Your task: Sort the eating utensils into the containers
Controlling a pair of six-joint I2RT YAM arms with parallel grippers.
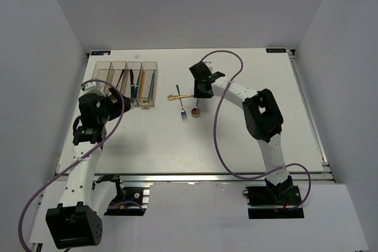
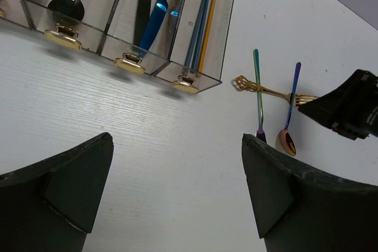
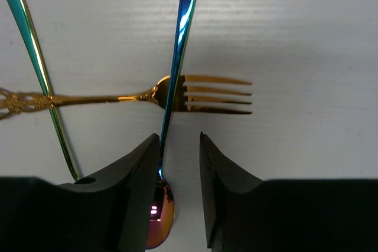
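Note:
Four joined clear brownish containers (image 1: 103, 66) stand at the back left. In the left wrist view they (image 2: 227, 4) hold a black spoon (image 2: 66, 5), a black knife (image 2: 142, 10), a blue knife (image 2: 159, 13) and grey and orange chopsticks (image 2: 202, 28). On the table lie a gold fork (image 1: 180, 97), a green fork (image 1: 181, 105) and a blue-handled spoon (image 1: 196, 110). My right gripper (image 3: 178, 137) is low over the spoon (image 3: 180, 39), jaws narrowly open, the handle along the left finger's inner edge. My left gripper (image 2: 177, 140) is wide open and empty in front of the containers.
The gold fork (image 3: 207, 94) lies crosswise under the spoon handle and over the green fork's handle (image 3: 35, 57). The right gripper's black body (image 2: 348, 113) shows at the right of the left wrist view. Grey walls enclose the table on three sides.

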